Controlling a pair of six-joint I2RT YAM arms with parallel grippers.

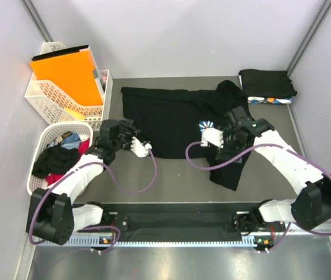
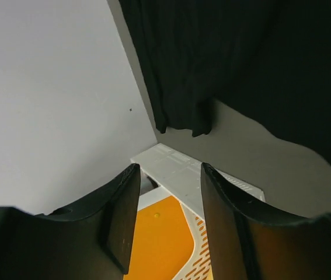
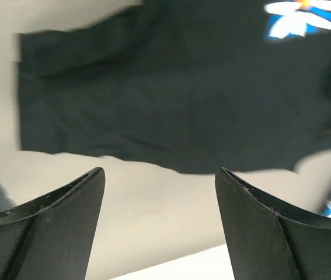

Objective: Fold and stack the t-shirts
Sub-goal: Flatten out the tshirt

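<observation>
Hovering over the black t-shirt (image 1: 165, 119) spread mid-table, we've got the left gripper (image 1: 143, 147) and right gripper (image 1: 208, 137) both parted and empty. Looks mid-fold to us; next we'd pinch that trailing right side and bring it across.

My left arm (image 1: 77, 175) is bent at the elbow, forearm angled forward and inward. My left claw (image 2: 168, 175) has its jaws apart with nothing between them. My right arm (image 1: 282, 154) reaches in from the far right, wrist turned toward centre. My right claw (image 3: 159, 175) is spread wide and empty. The two claws are well apart.
</observation>
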